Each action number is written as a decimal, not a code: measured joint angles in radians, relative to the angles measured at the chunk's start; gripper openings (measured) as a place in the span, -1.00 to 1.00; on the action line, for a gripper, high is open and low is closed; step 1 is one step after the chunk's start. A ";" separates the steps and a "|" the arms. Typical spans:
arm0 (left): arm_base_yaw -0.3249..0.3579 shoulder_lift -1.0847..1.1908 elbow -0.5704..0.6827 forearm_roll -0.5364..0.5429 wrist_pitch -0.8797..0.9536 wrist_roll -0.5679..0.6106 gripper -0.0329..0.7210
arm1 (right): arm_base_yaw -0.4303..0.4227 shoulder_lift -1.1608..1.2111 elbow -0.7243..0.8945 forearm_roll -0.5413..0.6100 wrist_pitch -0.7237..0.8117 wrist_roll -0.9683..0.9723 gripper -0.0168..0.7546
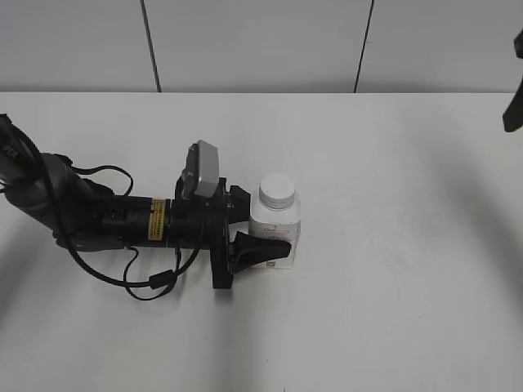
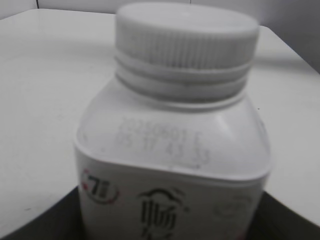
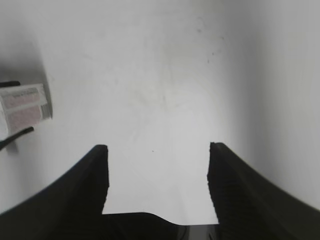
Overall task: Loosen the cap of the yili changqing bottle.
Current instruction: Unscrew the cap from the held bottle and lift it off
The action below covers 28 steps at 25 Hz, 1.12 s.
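Note:
The yili changqing bottle [image 1: 278, 219], white and squarish with faint red print, stands upright near the table's middle. Its ribbed white cap [image 1: 276, 190] sits on the neck. My left gripper [image 1: 267, 224] reaches in low from the left and is part open around the bottle's lower body, one finger in front and one behind. The left wrist view is filled by the bottle [image 2: 170, 160] and cap [image 2: 186, 37], with dark fingers [image 2: 30, 222] at both bottom corners. My right gripper [image 3: 157, 147] hangs open over bare table, nothing between its fingers. A corner of the bottle's label [image 3: 25, 107] shows at that view's left edge.
The left arm [image 1: 122, 219] and its looping cables lie along the white table [image 1: 392, 286]. A dark part of the right arm [image 1: 513, 106] shows at the far right edge. A grey panelled wall [image 1: 261, 41] stands behind the table.

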 joint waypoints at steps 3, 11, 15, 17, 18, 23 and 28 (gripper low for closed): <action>0.000 0.000 0.000 -0.003 0.000 0.000 0.23 | 0.016 0.091 -0.073 0.031 0.000 0.020 0.32; -0.001 0.000 0.000 -0.008 0.000 0.000 0.23 | 0.199 0.281 -0.222 0.076 0.001 0.076 0.32; -0.001 0.000 0.000 -0.009 0.000 0.000 0.23 | 0.285 0.358 -0.296 0.103 0.002 0.100 0.32; -0.001 0.000 0.000 -0.009 0.000 0.000 0.23 | 0.325 0.391 -0.329 0.113 0.002 0.112 0.32; -0.001 0.000 0.000 -0.009 0.000 0.000 0.23 | 0.339 0.404 -0.346 0.117 0.003 0.120 0.32; -0.001 0.000 0.000 -0.009 0.001 0.000 0.23 | 0.412 0.464 -0.398 0.124 0.004 0.146 0.32; -0.001 0.000 0.000 -0.010 0.001 0.000 0.23 | 0.455 0.512 -0.407 0.134 0.005 0.150 0.32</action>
